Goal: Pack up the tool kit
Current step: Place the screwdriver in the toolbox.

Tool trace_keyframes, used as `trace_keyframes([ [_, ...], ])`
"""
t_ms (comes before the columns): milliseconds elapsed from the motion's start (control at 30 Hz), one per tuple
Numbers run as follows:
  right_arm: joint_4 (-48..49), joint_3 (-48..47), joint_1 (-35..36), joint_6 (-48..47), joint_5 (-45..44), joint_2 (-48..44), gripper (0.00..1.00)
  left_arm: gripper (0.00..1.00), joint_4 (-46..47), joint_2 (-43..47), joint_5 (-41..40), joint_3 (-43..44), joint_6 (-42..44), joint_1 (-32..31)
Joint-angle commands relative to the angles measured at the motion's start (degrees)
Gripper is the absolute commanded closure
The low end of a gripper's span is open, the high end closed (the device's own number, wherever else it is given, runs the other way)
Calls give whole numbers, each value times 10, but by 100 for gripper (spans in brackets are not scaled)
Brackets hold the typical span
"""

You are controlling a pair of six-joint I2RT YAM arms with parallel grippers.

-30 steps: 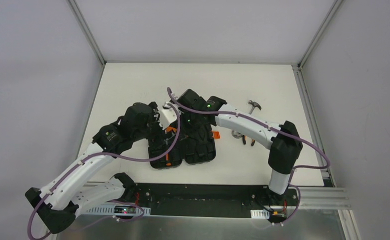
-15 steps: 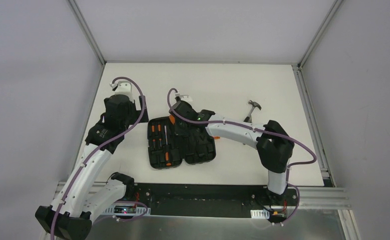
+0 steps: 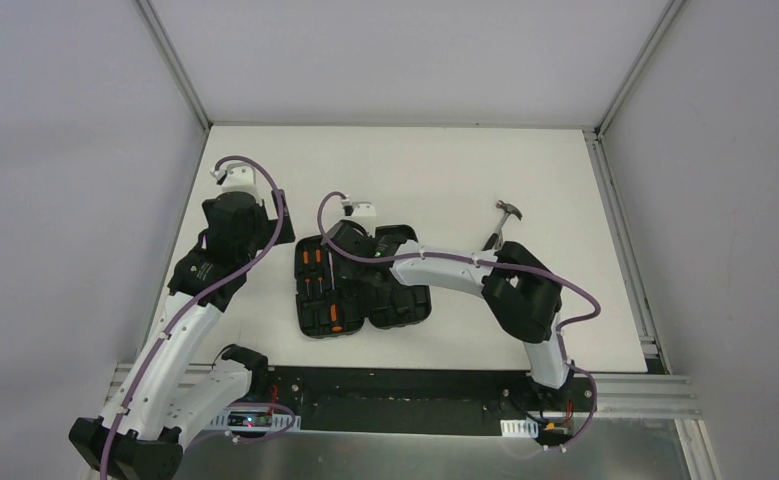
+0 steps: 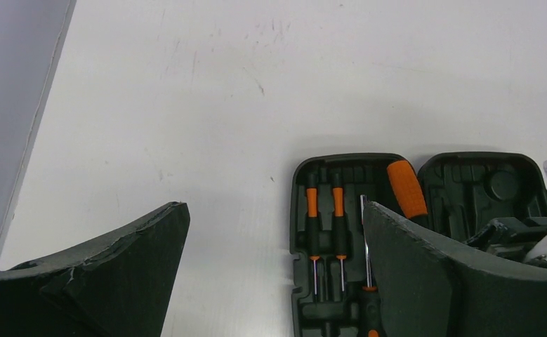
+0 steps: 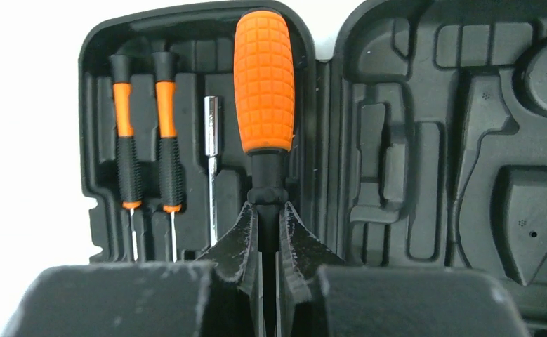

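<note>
Case lies open and flat on the tabletop. It sits about mid-width, toward the near side, with both halves face up and the hinge running near to far.

Left half, from outer edge to hinge:
- Two small screwdrivers lie side by side. Their orange-and-black handles point to the far end, blades to the near end.
- A third driver, its metal shaft pointing to the far end, lies just beside them in its own slot.
- The big screwdriver has a ribbed orange handle. It lies along the hinge side with the handle at the far end of the half.

Right half shows its moulded recesses. Part of it is covered by the right arm in the top view.

Right fingers are over the case, pinched almost fully together on the black neck of the big screwdriver, just below the orange handle. One finger sits on each side of the neck. Cannot tell whether the tool is seated in its slot or held slightly off it.

Left fingers are spread wide with nothing between them. They hang over bare tabletop to the left of the case and clear of it. The left wrist view shows the case past the right-hand finger.

Hammer lies on the tabletop to the right of the case, well apart from it, head toward the far side. Its handle runs under the right arm.
</note>
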State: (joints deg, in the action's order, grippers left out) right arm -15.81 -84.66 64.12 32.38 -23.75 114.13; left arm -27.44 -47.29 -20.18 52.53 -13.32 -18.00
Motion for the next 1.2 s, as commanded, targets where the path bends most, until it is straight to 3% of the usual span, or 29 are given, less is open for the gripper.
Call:
trace_keyframes([
  [0,6,-32,2,29,-52,13,100,1,18,11,-10,-3,-11,-2],
  [167,2,-45,3,31,-42,27,96,2,18,10,-13,-3,-9,-6],
  [300,-19,-52,8,34,-40,33,86,2,19,7,-8,-4,-9,-10],
  [433,-27,-51,12,39,-44,30,70,2,21,4,-3,-5,-9,-13],
  [600,-30,-44,13,42,-32,22,59,3,21,5,4,-6,-10,-13],
  [900,7,19,12,10,-49,-54,59,3,23,3,18,-9,-15,-13],
  [1167,42,25,11,-45,21,-48,56,4,25,-7,33,-9,-20,-14],
])
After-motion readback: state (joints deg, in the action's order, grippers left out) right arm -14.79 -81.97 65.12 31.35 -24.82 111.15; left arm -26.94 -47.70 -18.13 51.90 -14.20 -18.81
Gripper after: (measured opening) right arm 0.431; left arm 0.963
